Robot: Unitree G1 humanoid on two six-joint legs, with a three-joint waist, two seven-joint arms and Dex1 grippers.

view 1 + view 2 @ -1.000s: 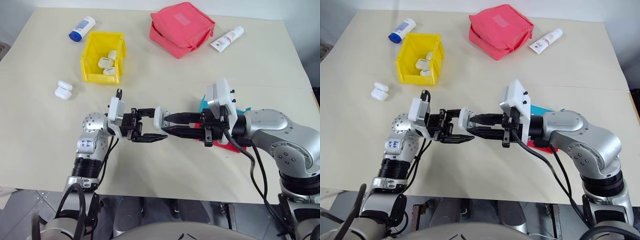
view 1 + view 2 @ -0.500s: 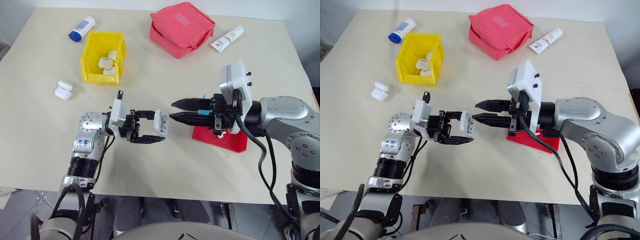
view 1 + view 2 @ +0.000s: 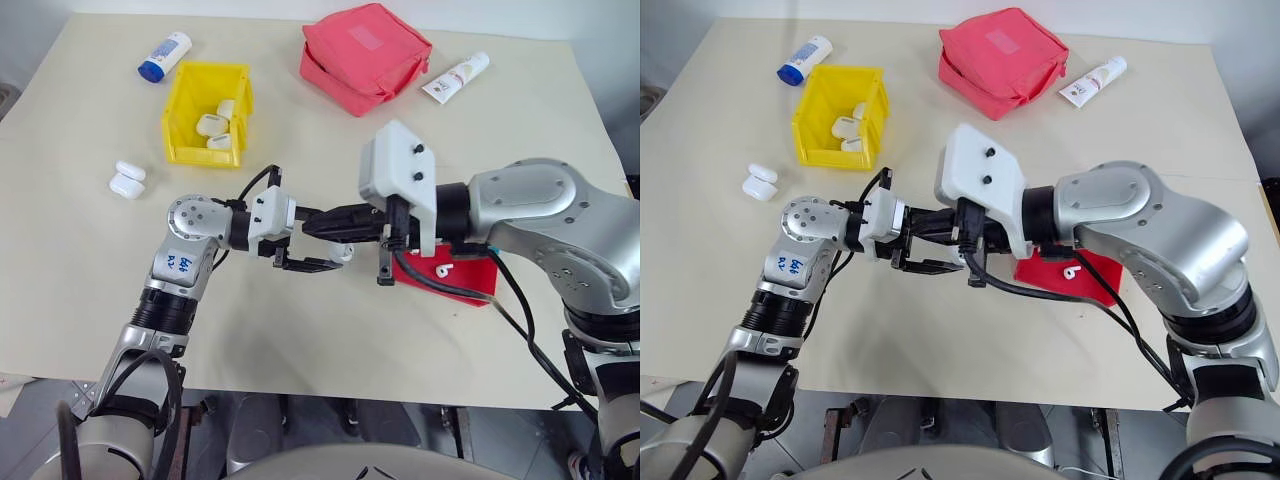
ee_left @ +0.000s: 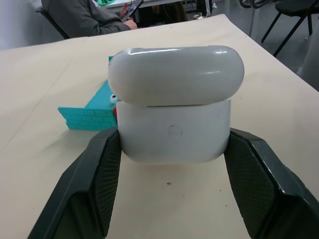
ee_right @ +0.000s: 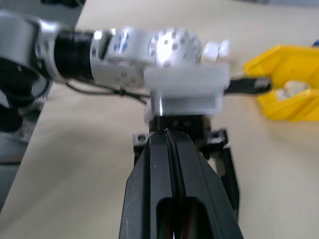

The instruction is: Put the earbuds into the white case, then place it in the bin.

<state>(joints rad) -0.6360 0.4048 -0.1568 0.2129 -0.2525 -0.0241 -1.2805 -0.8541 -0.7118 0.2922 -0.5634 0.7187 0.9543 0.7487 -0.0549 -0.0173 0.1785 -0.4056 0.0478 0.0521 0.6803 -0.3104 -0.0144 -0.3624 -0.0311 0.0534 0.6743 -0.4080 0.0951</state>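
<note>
My left gripper (image 4: 172, 149) is shut on the white case (image 4: 174, 129), pinching its lower half from both sides above the table. The case's lid is open, tipped back on its hinge. My right gripper (image 3: 312, 226) is shut with nothing between its fingers (image 5: 167, 149). It reaches in from the right and lies across the top of the left gripper, hiding most of the case in the eye views. One earbud (image 3: 441, 270) lies on the red tray (image 3: 470, 285). The yellow bin (image 3: 176, 130) stands at the far left with several white cases in it.
Another white case (image 3: 127, 180) lies on the table left of the bin. A red pouch (image 3: 365, 55) sits at the back, with a tube (image 3: 163, 55) and another tube (image 3: 455, 77) on either side. A teal tray (image 4: 89, 112) lies beside the red one. A seated person (image 4: 84, 17) is beyond the table.
My right gripper drew back to the right, then closed its fingers and swung left over the case. My left gripper turned a little with the case still in it.
</note>
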